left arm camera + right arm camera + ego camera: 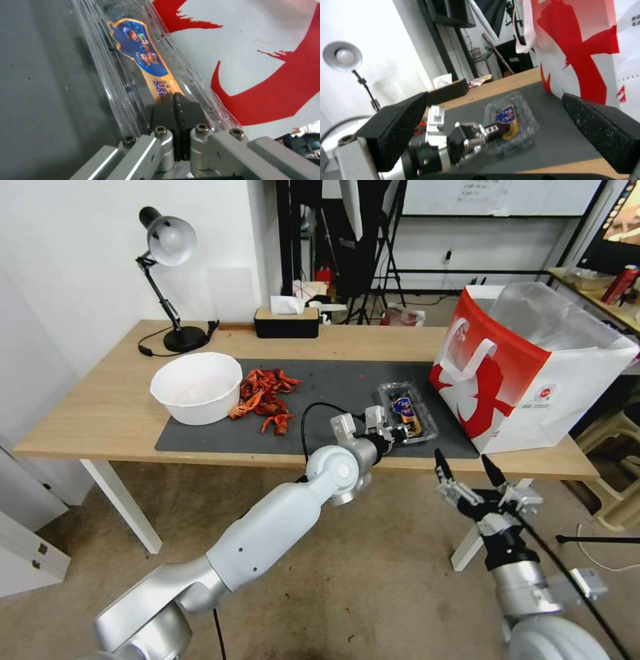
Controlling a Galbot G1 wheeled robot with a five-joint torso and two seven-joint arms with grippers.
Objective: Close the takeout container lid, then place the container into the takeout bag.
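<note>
Left arm (280, 527): smooth silver-grey shell segments, round joint cap, black cable looping from the wrist. Left gripper (175, 110): black pads on bare aluminium links fastened with hex socket screws. Right gripper (467, 467): two black textured fingers (400, 125) on a metal bracket, black collar, silver wrist housing.

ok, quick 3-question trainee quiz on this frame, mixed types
1. True or false: the takeout container lid is down over the container.
2. Which gripper touches the lid? A) left gripper B) right gripper
3. On which side of the container, for the robot, does the takeout bag stand?

Key: 1 true. 2 A; its fingers are shut, pressing the lid; the right one hangs open off the table. 3 right.
</note>
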